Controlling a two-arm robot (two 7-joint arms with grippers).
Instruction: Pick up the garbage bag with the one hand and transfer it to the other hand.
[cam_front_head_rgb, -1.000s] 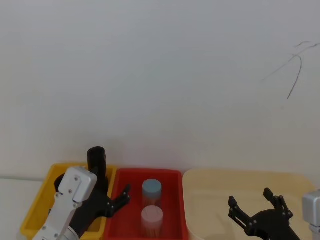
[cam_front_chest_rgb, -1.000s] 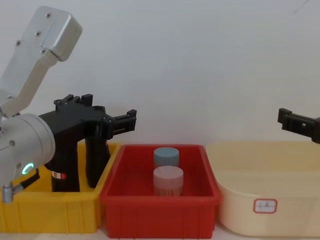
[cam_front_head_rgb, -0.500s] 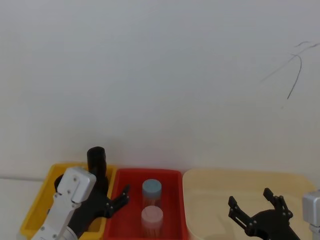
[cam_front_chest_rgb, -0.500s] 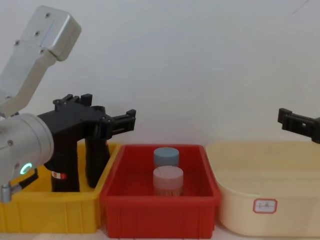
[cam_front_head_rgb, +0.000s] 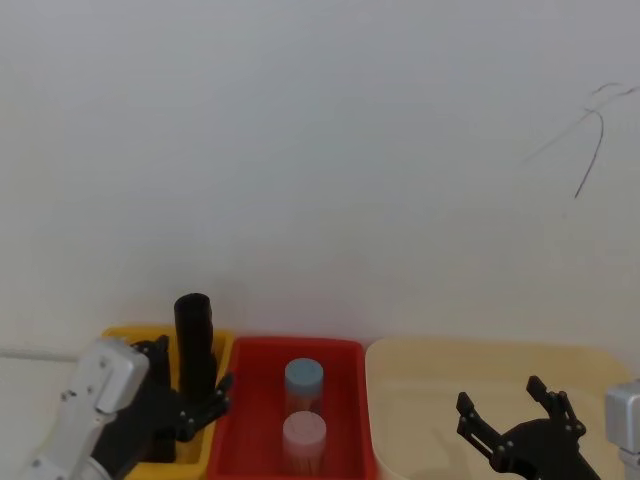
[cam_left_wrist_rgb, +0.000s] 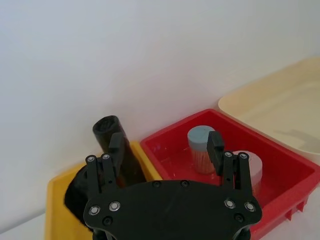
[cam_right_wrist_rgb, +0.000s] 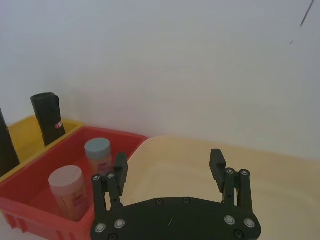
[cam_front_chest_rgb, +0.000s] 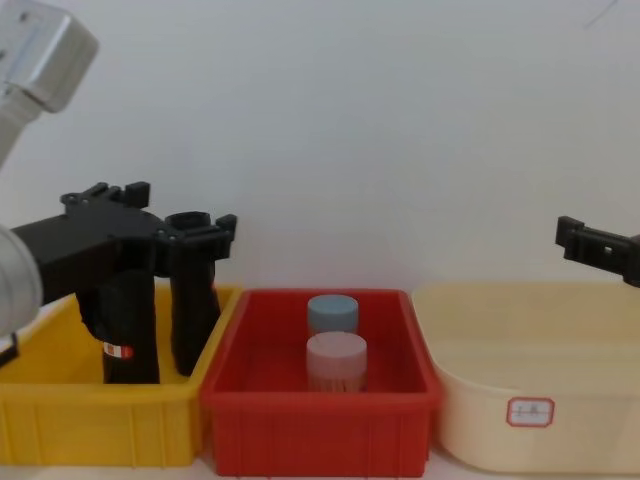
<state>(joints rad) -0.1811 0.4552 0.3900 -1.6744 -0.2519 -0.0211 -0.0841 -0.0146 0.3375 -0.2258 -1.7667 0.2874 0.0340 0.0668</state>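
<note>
Two black rolls stand upright in the yellow bin (cam_front_chest_rgb: 100, 430), the leftmost of three containers set side by side. The garbage bag (cam_front_chest_rgb: 130, 325) is the thicker roll and bears a small red-and-white sticker (cam_front_chest_rgb: 118, 351) low on its side. In the chest view it stands left of the slimmer roll (cam_front_chest_rgb: 195, 320), near it but with a gap between them. Both rolls rise higher than the jars.

The top of the garbage bag is hidden behind the body of the left end effector (cam_left_wrist_rgb: 165, 147), which hangs over the yellow bin with its fingers spread wide, gripping nothing. In the left wrist view one finger (cam_left_wrist_rgb: 116, 145) overlaps the slimmer roll; whether it touches cannot be told.

The red bin (cam_front_chest_rgb: 320, 430), in the middle, holds a blue-lidded jar (cam_front_chest_rgb: 332, 313) behind a pink-lidded jar (cam_front_chest_rgb: 336, 362), both upright. The right end effector (cam_front_head_rgb: 500, 398) is poised above the cream tub (cam_front_chest_rgb: 480, 420) on the right, well apart from the rolls. Its fingers are likewise spread wide and empty.
</note>
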